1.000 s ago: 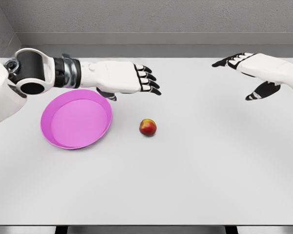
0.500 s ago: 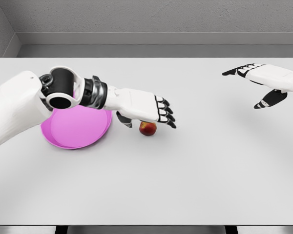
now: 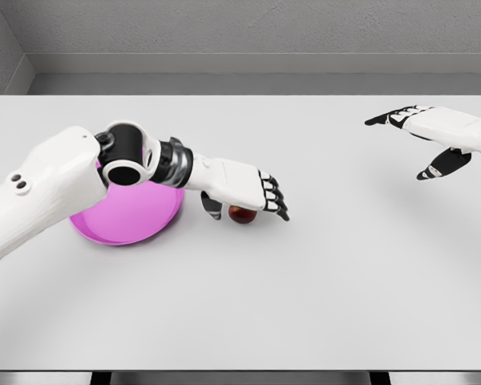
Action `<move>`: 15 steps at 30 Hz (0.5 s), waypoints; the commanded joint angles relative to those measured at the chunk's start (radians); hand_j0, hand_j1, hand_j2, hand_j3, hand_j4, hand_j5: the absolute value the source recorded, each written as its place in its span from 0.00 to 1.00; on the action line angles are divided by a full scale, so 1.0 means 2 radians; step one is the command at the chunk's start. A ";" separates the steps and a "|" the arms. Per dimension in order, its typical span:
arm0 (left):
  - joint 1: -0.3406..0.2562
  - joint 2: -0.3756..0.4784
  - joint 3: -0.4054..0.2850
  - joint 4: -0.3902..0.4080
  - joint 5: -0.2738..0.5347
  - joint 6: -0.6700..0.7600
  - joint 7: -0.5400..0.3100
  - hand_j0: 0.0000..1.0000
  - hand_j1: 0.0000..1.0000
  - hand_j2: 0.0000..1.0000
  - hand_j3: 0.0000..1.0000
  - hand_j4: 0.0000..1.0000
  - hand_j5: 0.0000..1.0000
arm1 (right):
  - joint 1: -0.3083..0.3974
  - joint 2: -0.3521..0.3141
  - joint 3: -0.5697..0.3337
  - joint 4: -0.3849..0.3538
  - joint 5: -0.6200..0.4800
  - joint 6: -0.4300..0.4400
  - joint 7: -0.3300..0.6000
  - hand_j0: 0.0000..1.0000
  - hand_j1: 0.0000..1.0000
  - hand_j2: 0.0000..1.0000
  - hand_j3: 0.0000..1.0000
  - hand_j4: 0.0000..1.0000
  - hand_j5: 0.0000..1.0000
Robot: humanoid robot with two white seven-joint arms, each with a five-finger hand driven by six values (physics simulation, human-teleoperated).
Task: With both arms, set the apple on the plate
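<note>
The red apple [image 3: 241, 214] lies on the white table just right of the pink plate [image 3: 128, 220]. Only its lower part shows. My left hand [image 3: 248, 199] is right over it, palm down. The fingers [image 3: 272, 200] reach past the apple's right side and the thumb [image 3: 212, 205] hangs at its left, so the hand stays open around the fruit. My left forearm crosses the plate's upper right rim and hides it. My right hand [image 3: 423, 138] hovers open far to the right, well away from the apple.
The white table [image 3: 305, 305] stretches wide in front and to the right of the apple. A grey wall runs behind the table's far edge, and the table's front edge lies at the bottom of the view.
My left arm swung down and right from behind the plate, and the hand lowered onto the apple, now covering most of it. My right hand drew back slightly to the right, then held still.
</note>
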 commanded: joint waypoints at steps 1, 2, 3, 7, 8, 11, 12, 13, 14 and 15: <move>0.000 0.003 -0.004 0.001 0.004 0.001 0.000 1.00 1.00 1.00 1.00 1.00 1.00 | 0.002 -0.001 0.000 -0.001 -0.001 0.000 0.000 1.00 1.00 1.00 1.00 1.00 1.00; 0.000 0.004 -0.004 0.001 0.004 0.001 0.000 1.00 1.00 1.00 1.00 1.00 1.00 | 0.004 -0.001 -0.001 -0.001 -0.001 0.000 0.000 1.00 1.00 1.00 1.00 1.00 1.00; 0.000 0.005 -0.004 0.001 0.004 0.001 0.000 1.00 1.00 1.00 1.00 1.00 1.00 | 0.004 -0.001 -0.001 -0.001 -0.001 0.000 0.000 1.00 1.00 1.00 1.00 1.00 1.00; -0.001 0.003 -0.004 0.027 0.002 0.001 0.000 1.00 1.00 1.00 1.00 1.00 1.00 | 0.003 -0.001 -0.002 -0.001 -0.001 0.000 0.000 1.00 1.00 1.00 1.00 1.00 1.00; -0.002 0.002 -0.004 0.033 0.002 0.001 0.000 1.00 1.00 1.00 1.00 1.00 1.00 | 0.003 -0.001 -0.002 0.000 -0.001 0.000 0.000 1.00 1.00 1.00 1.00 1.00 1.00; -0.001 -0.001 -0.004 0.043 0.000 0.001 0.000 1.00 1.00 1.00 1.00 1.00 1.00 | 0.003 -0.001 -0.002 -0.001 -0.001 0.000 0.000 1.00 1.00 1.00 1.00 1.00 1.00; 0.000 -0.001 -0.004 0.046 0.000 0.001 0.000 1.00 1.00 1.00 1.00 1.00 1.00 | 0.003 -0.001 -0.003 -0.001 -0.001 0.000 0.000 1.00 1.00 1.00 1.00 1.00 1.00; 0.000 -0.002 -0.004 0.050 0.000 0.001 0.000 1.00 1.00 1.00 1.00 1.00 1.00 | 0.002 -0.001 -0.003 0.000 -0.001 0.000 0.000 1.00 1.00 1.00 1.00 1.00 1.00; 0.001 -0.008 -0.004 0.052 0.000 0.001 0.000 1.00 1.00 1.00 1.00 1.00 1.00 | 0.002 -0.001 -0.003 0.000 -0.001 0.000 0.000 1.00 1.00 1.00 1.00 1.00 1.00; 0.002 -0.008 -0.005 0.052 0.000 0.001 0.000 1.00 1.00 1.00 1.00 1.00 1.00 | 0.002 -0.001 -0.003 0.000 -0.001 0.000 0.000 1.00 1.00 1.00 1.00 1.00 1.00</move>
